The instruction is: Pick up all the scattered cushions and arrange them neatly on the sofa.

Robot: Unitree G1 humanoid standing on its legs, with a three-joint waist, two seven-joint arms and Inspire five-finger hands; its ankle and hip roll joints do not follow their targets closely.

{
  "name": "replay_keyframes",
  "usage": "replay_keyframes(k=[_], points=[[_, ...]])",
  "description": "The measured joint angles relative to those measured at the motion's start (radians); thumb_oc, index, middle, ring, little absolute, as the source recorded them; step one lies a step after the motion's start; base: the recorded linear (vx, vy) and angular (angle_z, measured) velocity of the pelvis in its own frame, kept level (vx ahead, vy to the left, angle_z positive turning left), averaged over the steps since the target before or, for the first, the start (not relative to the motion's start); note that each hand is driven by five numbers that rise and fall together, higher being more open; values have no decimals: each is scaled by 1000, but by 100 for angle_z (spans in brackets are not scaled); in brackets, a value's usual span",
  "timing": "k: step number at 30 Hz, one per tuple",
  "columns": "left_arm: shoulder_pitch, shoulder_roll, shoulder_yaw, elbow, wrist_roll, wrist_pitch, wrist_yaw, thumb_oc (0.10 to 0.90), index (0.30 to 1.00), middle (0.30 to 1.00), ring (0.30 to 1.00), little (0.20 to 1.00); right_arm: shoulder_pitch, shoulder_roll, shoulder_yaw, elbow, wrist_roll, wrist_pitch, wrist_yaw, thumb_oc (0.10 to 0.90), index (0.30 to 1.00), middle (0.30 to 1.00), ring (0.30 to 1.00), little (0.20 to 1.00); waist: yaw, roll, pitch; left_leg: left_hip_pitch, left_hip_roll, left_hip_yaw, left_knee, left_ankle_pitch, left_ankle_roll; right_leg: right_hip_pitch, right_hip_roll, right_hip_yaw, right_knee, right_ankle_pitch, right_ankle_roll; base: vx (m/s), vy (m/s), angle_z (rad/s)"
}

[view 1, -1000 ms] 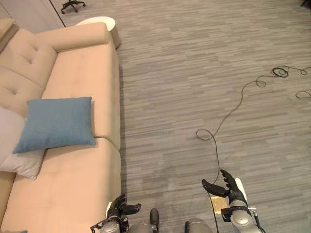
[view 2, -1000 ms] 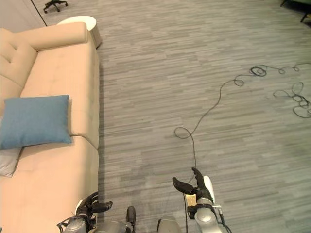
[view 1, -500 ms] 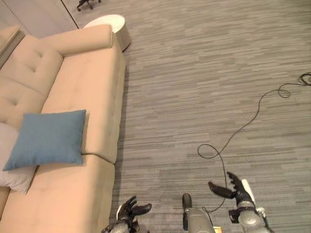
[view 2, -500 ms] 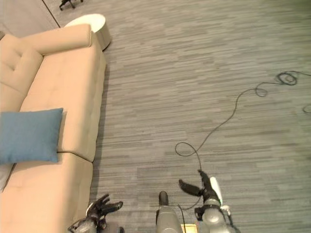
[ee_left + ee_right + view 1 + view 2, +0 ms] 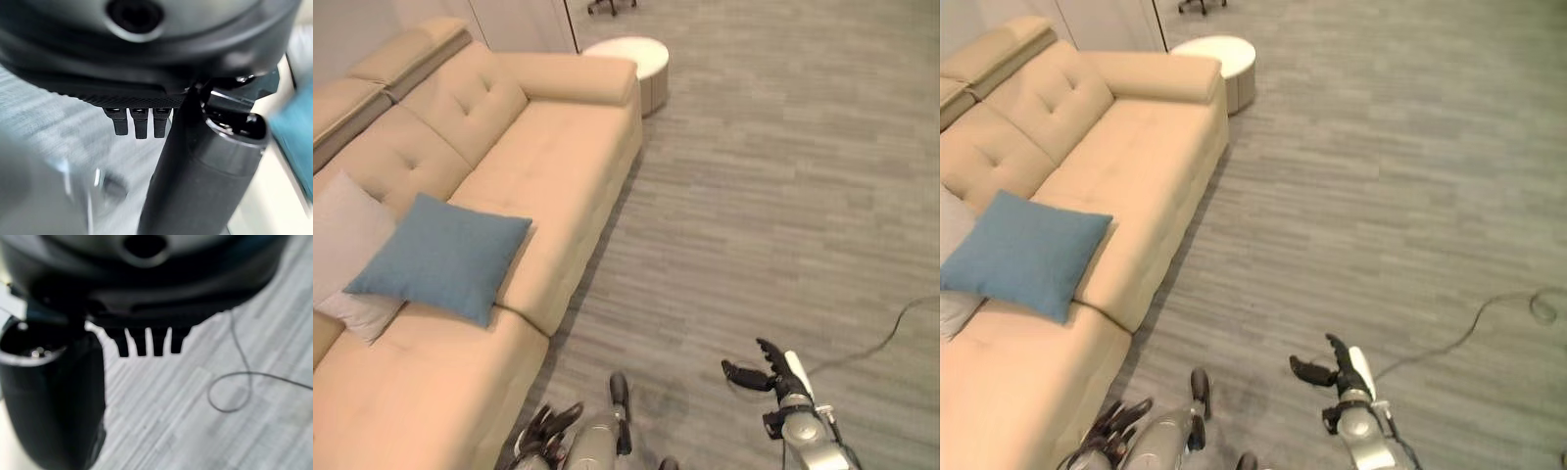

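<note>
So: two cushions are on the beige sofa [image 5: 548, 166], near its middle: a grey cushion [image 5: 342, 250] against the backrest and a blue cushion [image 5: 445, 257] leaning on it. No cushion is visible on the floor [image 5: 783, 196], so the task is possibly done. Left hand [image 5: 543, 431] is low by the sofa front, fingers loosely spread, probably empty. Right hand [image 5: 769, 370] is open over bare floor, holding nothing. A round white side table [image 5: 626, 54] stands at the far end.
</note>
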Motion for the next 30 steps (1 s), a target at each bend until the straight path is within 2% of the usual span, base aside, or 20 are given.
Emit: replay_keyframes(k=[1,2,3,5,6,8,10,12,14,16,17,19,21,23,24,26,27,28,29,30], points=[[0,-4,20,42,-12,11,1,800,900,900,900,900,15,6,-5,0,-5,9,4,800,900,900,900,900,-3,1,-2,40,-1,-27,-19,71,49,-40,-22,5,171,-35,40,458,200,11],[-3,3,24,50,-19,18,4,800,900,900,900,900,26,12,-7,-6,-5,15,5,800,900,900,900,900,-8,-12,-1,59,-17,-32,-31,70,47,-80,-48,-1,292,-35,62,476,185,86],[-5,26,21,43,-20,28,3,800,900,900,900,900,63,24,-16,-19,-5,19,6,800,900,900,900,900,-48,-34,2,112,-58,-104,-26,53,76,-172,-117,-16,588,0,20,144,54,103],[-10,26,20,1,-20,26,-1,800,900,900,900,900,73,22,-23,-15,-6,23,8,800,900,900,900,900,-43,-37,-6,159,-78,-131,-14,-5,94,-240,-202,39,718,17,46,434,25,76],[-29,24,20,-4,-22,26,-2,800,900,900,900,900,60,29,-29,-17,-5,22,8,800,900,900,900,900,-55,-25,-4,181,-83,-198,-19,-45,99,-282,-217,67,754,27,47,595,-59,76],[-73,18,23,-10,-30,25,-1,800,900,900,900,900,51,36,-34,-30,-4,16,15,800,900,900,900,900,-103,19,17,232,-59,-284,-47,-21,72,-304,-195,68,678,14,25,545,-213,129],[-94,17,19,-25,-38,14,-5,800,900,900,900,900,55,38,-32,-46,-4,6,25,800,900,900,900,900,-126,8,21,279,-67,-330,-53,-28,62,-345,-212,104,546,26,52,404,-225,123],[-120,8,21,-23,-40,8,-4,800,900,900,900,900,54,37,-26,-46,-3,-3,28,800,900,900,900,900,-162,-9,22,284,-82,-406,-37,-77,68,-370,-202,193,284,67,67,517,-332,110],[-135,1,25,2,-50,8,3,800,900,900,900,900,42,33,-15,-45,-3,-4,30,800,900,900,900,900,-183,-14,34,272,-75,-497,-26,-105,25,-396,-148,367,113,119,100,460,-361,137],[-118,7,21,10,-68,7,0,800,900,900,900,900,73,51,-15,-41,-3,3,31,800,900,900,900,900,-200,-70,23,305,-87,-535,-39,-118,-24,-381,-193,347,28,200,88,255,-247,126],[-94,-2,24,12,-78,8,1,800,900,900,900,900,65,57,-12,-29,-3,7,31,800,900,900,900,900,-183,-68,17,315,-63,-558,-35,-146,-24,-378,-171,326,68,258,60,202,-284,94],[-76,-20,10,22,-84,19,2,800,900,900,900,900,53,50,-20,-17,-1,8,29,800,900,900,900,900,-190,-46,13,228,-11,-504,137,-174,-68,-359,-131,262,70,247,34,135,-296,103],[-102,-13,-4,21,-93,18,8,800,900,900,900,900,31,38,-23,-16,3,9,30,800,900,900,900,900,-184,-55,21,126,-2,-451,347,-163,-106,-348,-124,215,67,256,-25,71,-237,82],[-125,-7,-5,18,-95,17,22,800,900,900,900,900,15,17,-24,-29,8,8,26,800,900,900,900,900,-161,-56,26,47,30,-344,559,-116,-110,-320,-116,163,57,245,-81,169,-185,55],[-139,-3,-11,22,-92,17,25,800,900,900,900,900,17,11,-23,-49,8,11,17,800,900,900,900,900,-157,-54,31,30,61,-276,548,-67,-110,-286,-115,115,28,236,-77,369,-151,77],[-140,9,-12,14,-93,16,27,800,900,900,900,900,20,14,-15,-88,8,13,9,800,900,900,900,900,-162,-80,29,41,57,-179,479,-90,-88,-232,-124,82,-95,228,-56,337,-3,78],[-137,-5,-12,13,-93,17,25,800,900,900,900,900,13,1,-10,-108,8,13,9,800,900,900,900,900,-153,-63,25,59,56,-166,345,-107,-81,-237,-101,80,-93,211,-49,434,93,74],[-132,-8,-17,-24,-93,18,26,800,900,900,900,900,17,-21,-13,-141,7,12,10,800,900,900,900,900,-157,-56,27,55,71,-160,240,-116,-124,-257,-109,104,57,165,-85,417,102,81],[-149,-17,-17,4,-94,13,19,800,900,900,900,900,-13,-28,-14,-111,7,17,10,800,900,900,900,900,-148,-31,54,60,103,-158,173,-122,-155,-225,-67,98,24,172,-90,555,134,89],[-160,-10,-16,10,-94,22,21,800,900,900,900,900,-21,-22,-16,-101,7,23,10,800,900,900,900,900,-129,-34,54,59,102,-146,80,-112,-157,-207,-63,104,-20,183,-101,373,87,59]])
